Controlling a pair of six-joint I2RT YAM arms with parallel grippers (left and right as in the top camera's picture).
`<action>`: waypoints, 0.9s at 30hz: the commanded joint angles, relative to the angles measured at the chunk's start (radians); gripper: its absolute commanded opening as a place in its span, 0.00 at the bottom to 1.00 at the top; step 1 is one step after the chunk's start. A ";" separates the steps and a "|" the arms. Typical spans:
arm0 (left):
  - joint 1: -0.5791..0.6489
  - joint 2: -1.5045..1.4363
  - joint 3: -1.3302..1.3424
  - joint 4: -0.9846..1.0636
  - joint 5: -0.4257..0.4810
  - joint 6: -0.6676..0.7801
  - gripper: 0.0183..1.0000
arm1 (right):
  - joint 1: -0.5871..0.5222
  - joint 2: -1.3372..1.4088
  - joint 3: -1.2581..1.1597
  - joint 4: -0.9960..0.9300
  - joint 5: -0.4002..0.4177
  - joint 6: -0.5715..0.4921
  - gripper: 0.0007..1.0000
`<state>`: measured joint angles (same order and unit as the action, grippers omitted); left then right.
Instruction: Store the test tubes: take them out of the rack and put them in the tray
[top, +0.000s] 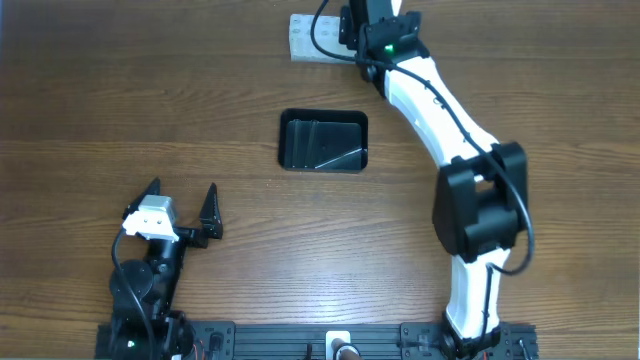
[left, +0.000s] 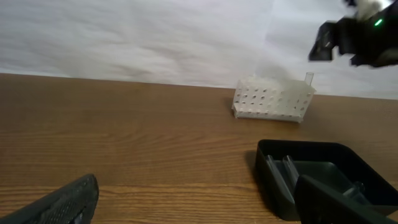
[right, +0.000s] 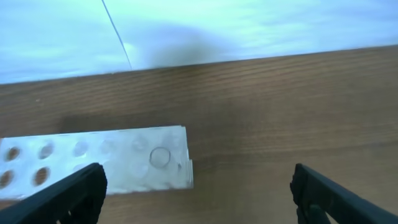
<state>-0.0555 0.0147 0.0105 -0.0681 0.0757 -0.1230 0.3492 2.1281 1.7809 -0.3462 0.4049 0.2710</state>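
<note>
Right end effector (right: 199, 183) above white rack (right: 87, 158), perhaps one tube (right: 160, 157)

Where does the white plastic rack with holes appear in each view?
Top view: white plastic rack at the upper edge, above the black tray.
Left wrist view: rack beyond the tray.
Right wrist view: rack close under the camera.
Landmark: clear tube in its end hole, both wrist views.
</note>
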 joint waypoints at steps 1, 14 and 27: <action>0.006 -0.008 -0.005 -0.003 0.013 0.011 1.00 | -0.002 0.051 0.000 0.039 -0.023 -0.052 0.94; 0.006 -0.008 -0.005 -0.003 0.013 0.011 1.00 | -0.006 0.114 0.000 0.084 -0.023 -0.072 0.84; 0.006 -0.008 -0.005 -0.003 0.013 0.011 1.00 | -0.008 0.135 0.000 0.121 -0.023 -0.075 0.44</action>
<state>-0.0555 0.0147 0.0105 -0.0681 0.0757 -0.1230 0.3473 2.2463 1.7809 -0.2310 0.3840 0.2024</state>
